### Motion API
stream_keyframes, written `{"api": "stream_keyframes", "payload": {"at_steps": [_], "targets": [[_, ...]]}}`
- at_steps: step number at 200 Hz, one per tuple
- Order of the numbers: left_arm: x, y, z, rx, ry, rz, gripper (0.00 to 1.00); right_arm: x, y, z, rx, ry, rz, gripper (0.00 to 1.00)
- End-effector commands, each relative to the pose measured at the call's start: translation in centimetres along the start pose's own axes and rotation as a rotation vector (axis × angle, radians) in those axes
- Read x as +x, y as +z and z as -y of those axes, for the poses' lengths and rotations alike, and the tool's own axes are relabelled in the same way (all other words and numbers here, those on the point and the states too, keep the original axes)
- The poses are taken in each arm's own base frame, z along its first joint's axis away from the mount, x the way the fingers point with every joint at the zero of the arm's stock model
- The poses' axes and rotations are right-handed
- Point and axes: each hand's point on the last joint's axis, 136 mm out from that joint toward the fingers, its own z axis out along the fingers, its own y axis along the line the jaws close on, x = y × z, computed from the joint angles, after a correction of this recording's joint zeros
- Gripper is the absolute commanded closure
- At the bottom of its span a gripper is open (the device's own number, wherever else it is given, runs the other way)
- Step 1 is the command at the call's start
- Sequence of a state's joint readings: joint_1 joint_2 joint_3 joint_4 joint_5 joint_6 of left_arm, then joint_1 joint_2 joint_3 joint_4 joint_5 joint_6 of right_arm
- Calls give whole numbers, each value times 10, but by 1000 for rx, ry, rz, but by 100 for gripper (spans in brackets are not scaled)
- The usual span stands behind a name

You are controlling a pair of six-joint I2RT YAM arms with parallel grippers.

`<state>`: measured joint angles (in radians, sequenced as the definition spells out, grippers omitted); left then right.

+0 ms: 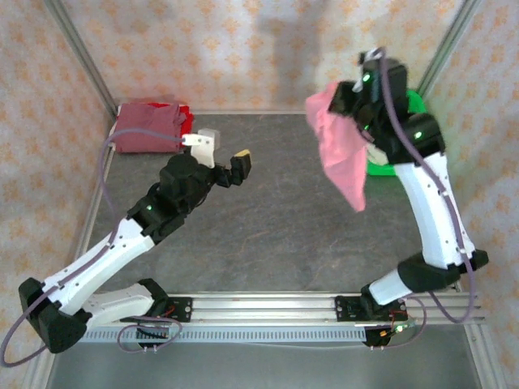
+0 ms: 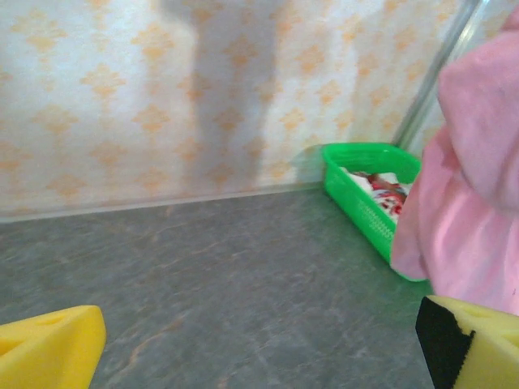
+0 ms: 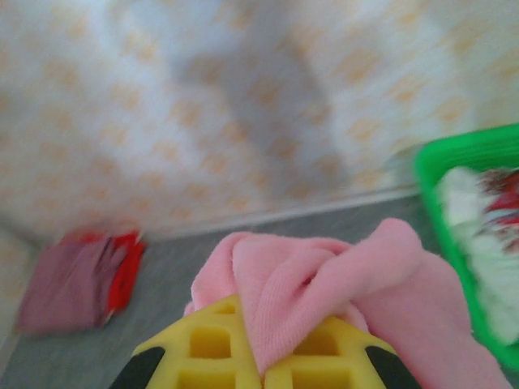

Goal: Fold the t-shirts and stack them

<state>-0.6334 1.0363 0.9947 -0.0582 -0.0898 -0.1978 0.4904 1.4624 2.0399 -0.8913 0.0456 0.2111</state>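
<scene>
The right gripper [image 3: 263, 361] is pinched tight on the salmon-pink t-shirt [image 1: 340, 154], which hangs bunched in the air over the table's 2 o'clock corner, just left of the green basket [image 2: 357, 207]. The left gripper [image 1: 223, 156] hovers near the middle, jaws wide apart. At 10 o'clock the maroon t-shirt [image 1: 146, 130] lies against the red t-shirt [image 1: 185, 120].

Cream walls [image 1: 203, 49] with orange floral motifs, grey marbled tabletop [image 1: 284, 227], aluminium corner posts [image 1: 81, 57], soft shadow [image 1: 280, 40] on back wall
</scene>
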Motion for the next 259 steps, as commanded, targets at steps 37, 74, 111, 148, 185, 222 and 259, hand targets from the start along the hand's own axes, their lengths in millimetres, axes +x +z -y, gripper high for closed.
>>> {"api": "stream_keyframes", "payload": {"at_steps": [37, 74, 111, 148, 185, 222, 259], "targets": [[48, -5, -53, -141, 34, -60, 0, 67, 52, -47, -158, 109, -18, 100], [105, 18, -66, -142, 29, -173, 1, 120, 129, 32, 113, 205, -121, 53], [153, 46, -58, -106, 68, -370, 12, 154, 151, 80, 227, 154, -216, 47], [204, 52, -46, -56, 30, -489, 14, 232, 139, 48, 45, 46, -455, 46], [261, 59, -27, -13, 25, -638, 24, 332, 124, 54, 56, 38, -702, 43], [293, 65, -38, -67, -20, -670, 32, 372, 113, 84, 147, 22, -746, 38], [299, 68, -51, -136, -27, -653, 82, 396, 116, 114, 278, -49, -782, 41]]}}
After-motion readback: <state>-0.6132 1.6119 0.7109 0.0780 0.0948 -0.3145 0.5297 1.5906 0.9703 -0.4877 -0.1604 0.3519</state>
